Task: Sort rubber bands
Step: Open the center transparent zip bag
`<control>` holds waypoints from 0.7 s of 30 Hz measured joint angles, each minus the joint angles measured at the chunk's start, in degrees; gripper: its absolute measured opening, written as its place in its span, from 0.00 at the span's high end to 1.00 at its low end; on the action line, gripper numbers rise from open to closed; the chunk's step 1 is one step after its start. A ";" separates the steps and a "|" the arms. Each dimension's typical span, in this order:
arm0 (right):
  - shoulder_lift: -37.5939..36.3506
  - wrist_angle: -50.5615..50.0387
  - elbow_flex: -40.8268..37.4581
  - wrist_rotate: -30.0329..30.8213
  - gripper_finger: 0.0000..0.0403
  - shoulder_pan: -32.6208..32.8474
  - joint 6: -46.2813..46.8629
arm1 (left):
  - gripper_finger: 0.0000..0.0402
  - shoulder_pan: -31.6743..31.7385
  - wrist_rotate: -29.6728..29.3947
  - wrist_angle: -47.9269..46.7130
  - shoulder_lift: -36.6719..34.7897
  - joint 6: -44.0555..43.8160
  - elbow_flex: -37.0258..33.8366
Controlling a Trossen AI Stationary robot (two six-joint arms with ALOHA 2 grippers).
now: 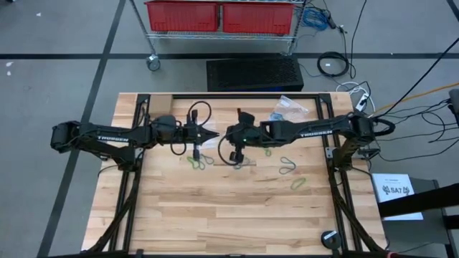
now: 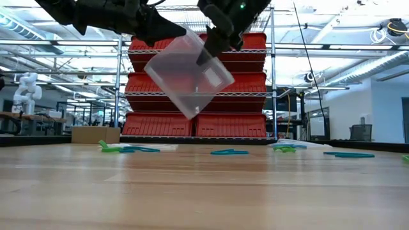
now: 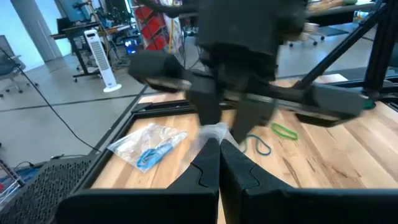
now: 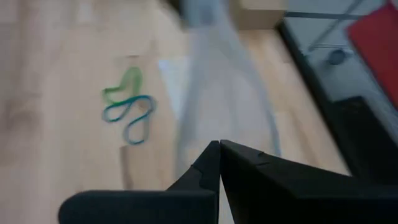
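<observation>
The bare counter lies below; the clear bag is pinched by the left claw only, and should be held open, level.

Table: pale wood planks, matt, visible grain. Clear bag held above it: thin translucent plastic, slightly frosted, soft sheen. Second clear bag lying on the table: crinkled glossy plastic. Rubber bands on the table: smooth matt rubber. Left gripper fingers: matt black plastic. Crates behind the table: red moulded plastic on a shiny wire metal rack.
</observation>
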 joint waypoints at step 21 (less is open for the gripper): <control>-0.50 27.58 -12.90 -1.88 1.00 0.66 -2.58 | 1.00 -2.96 -3.17 1.43 1.68 0.13 0.00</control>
